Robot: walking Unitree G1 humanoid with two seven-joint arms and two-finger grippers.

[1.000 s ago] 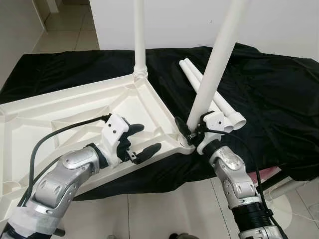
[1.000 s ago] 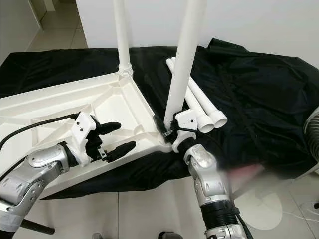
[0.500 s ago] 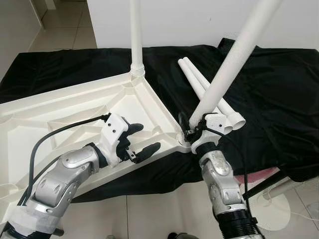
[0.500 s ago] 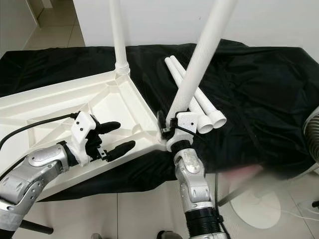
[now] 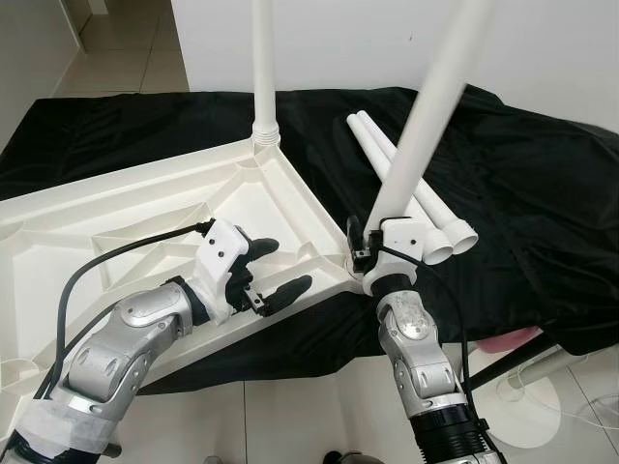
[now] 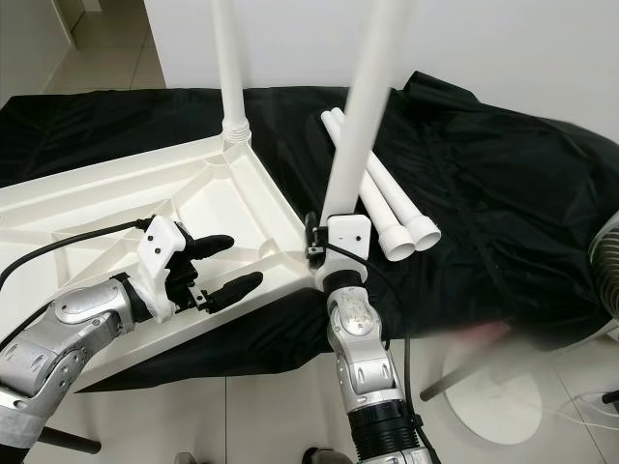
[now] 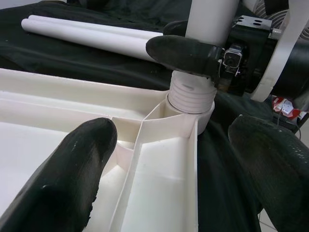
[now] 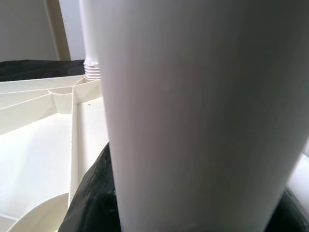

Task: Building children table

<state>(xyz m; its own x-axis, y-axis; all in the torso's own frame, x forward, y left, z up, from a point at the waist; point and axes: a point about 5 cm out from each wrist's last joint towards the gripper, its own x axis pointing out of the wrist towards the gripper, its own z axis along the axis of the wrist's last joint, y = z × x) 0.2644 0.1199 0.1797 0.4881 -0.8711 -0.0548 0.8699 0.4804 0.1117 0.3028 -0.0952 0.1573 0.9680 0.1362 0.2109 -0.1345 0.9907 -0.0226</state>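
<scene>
The white plastic tabletop [image 5: 145, 208] lies upside down on a black cloth. One white leg [image 5: 263, 68] stands screwed into its far corner. My right gripper [image 5: 372, 249] is shut on a second leg [image 5: 430, 106], whose threaded end [image 7: 192, 94] sits in the near corner socket [image 7: 193, 113], leaning slightly right. My left gripper [image 5: 290, 264] is open just above the tabletop's near rim, left of that corner, holding nothing. Two spare legs [image 5: 411, 184] lie side by side on the cloth behind the right gripper.
The black cloth [image 5: 542, 193] covers the whole work surface and hangs over its front edge. Tiled floor lies below, with a white round stand base [image 5: 542, 416] at the lower right and a pink object [image 5: 513, 340] under the cloth's edge. A white wall stands behind.
The held leg has swung from a strong rightward lean to nearer upright, and my right forearm has moved left beneath it. The left gripper has stayed put.
</scene>
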